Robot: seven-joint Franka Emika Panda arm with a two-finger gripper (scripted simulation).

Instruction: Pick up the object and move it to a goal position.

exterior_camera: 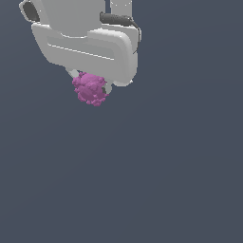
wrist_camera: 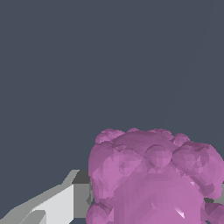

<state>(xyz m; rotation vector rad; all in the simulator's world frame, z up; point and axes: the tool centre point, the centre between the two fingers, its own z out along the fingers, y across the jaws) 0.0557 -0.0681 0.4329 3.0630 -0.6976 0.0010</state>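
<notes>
Exterior view has the white, rounded robot gripper (exterior_camera: pixel 90 88) up near the top edge of the plain dark grey-blue backdrop, toward its left corner, and tucked right under it sits the small knobbly magenta-purple lump (exterior_camera: pixel 90 88). Jaws are pinched in close on that lump, gripping both sides! Wrist view: the lump (wrist_camera: pixel 153 179) bulges huge, one pale finger (wrist_camera: pixel 57 205) pressed against it.

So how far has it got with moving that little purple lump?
The pickup looks done: the purple lump sits between the fingers of the white pincer, with no surface visible under it. Carrying it appears to be the step in hand. Delivery remains, though no goal marker shows in either view, so the remaining distance cannot be judged.
</notes>
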